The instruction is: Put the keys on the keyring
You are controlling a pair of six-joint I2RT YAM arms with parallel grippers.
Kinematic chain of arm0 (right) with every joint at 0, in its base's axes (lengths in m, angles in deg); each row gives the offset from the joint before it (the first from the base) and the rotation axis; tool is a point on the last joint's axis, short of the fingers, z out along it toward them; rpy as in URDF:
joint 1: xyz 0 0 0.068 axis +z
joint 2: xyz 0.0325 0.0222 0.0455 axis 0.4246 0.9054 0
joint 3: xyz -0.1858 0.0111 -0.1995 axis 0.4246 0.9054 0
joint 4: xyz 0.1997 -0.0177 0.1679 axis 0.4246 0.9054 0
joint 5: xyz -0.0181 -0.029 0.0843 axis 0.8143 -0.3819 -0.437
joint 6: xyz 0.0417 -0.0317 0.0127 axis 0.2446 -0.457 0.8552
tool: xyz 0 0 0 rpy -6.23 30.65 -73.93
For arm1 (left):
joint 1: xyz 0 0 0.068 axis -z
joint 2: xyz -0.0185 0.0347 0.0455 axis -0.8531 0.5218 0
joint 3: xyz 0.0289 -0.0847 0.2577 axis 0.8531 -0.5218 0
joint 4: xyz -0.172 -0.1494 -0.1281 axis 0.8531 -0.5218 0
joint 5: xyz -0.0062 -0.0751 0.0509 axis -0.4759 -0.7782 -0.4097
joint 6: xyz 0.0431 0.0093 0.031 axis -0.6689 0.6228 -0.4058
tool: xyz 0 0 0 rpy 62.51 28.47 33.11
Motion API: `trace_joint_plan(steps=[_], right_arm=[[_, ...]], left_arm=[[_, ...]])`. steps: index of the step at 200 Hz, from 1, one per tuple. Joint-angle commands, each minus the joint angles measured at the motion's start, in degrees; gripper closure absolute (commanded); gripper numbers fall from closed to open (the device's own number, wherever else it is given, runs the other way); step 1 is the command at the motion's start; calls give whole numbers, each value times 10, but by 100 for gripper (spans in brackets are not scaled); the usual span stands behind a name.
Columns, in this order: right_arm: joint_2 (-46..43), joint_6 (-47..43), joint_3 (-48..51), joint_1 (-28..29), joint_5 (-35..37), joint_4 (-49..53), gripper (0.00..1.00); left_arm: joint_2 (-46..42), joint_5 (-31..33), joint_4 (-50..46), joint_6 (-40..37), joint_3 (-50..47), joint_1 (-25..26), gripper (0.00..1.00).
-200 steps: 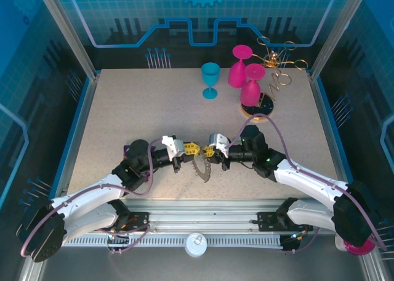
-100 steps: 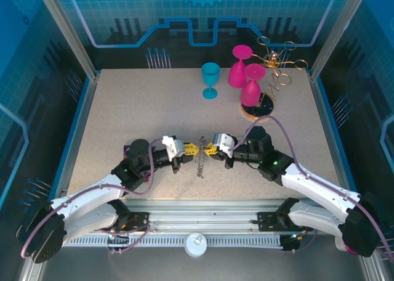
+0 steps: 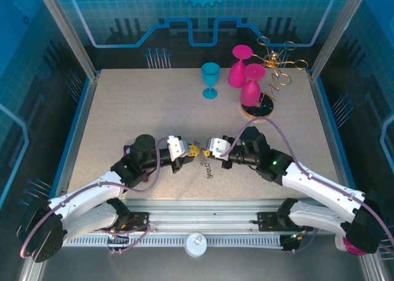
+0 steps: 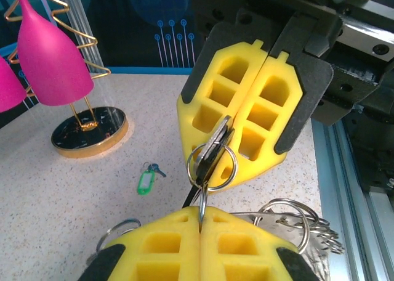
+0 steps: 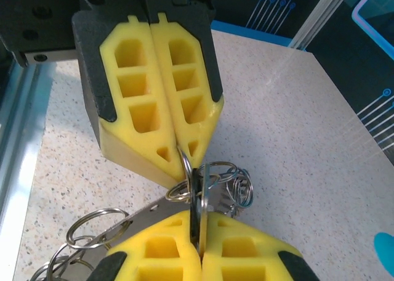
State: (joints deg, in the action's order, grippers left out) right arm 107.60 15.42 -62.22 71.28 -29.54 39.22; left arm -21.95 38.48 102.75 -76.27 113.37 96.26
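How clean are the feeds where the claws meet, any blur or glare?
Left wrist: key and wire loop sharp, slight glints; pink glass behind slightly softer. Right wrist: loop bunch crisp, no washout. Top external: keyring too small for detail.

Two pincers: left pincer (image 3: 192, 150), right pincer (image 3: 207, 149). One keyring (image 3: 209, 170) at tips. One key beyond: dark key (image 4: 155, 168) with green tag. Farther off, two pink goblets (image 3: 251, 87), one teal goblet (image 3: 210, 77), one gold stand (image 3: 278, 62).

Speckled beige tabletop (image 3: 141, 108), blue translucent wall panels (image 3: 123, 10) with circuit patterns, aluminium frame posts (image 3: 64, 31), even lighting
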Motion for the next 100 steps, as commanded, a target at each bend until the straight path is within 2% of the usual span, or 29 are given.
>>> trace_joint_plan(steps=[1, 18, 29, 34, 76, 100], right_arm=[[0, -18, -25, 13, 33, 19, 100], [7, -18, -27, 14, 37, 20, 100], [14, -18, -29, 14, 45, 20, 100], [18, -18, -31, 15, 48, 21, 100], [49, -18, -54, 22, 57, 20, 100], [74, -19, -68, 28, 62, 15, 100]], left_arm=[[-3, 33, -65, -12, 3, -6, 100], [-6, 36, -76, -11, 1, -6, 100], [-7, 40, -71, -5, -1, -6, 80], [-9, 41, -66, -3, -3, -5, 75], [-44, 56, -16, 26, -30, -8, 52], [-99, 92, 44, 70, -64, -15, 44]])
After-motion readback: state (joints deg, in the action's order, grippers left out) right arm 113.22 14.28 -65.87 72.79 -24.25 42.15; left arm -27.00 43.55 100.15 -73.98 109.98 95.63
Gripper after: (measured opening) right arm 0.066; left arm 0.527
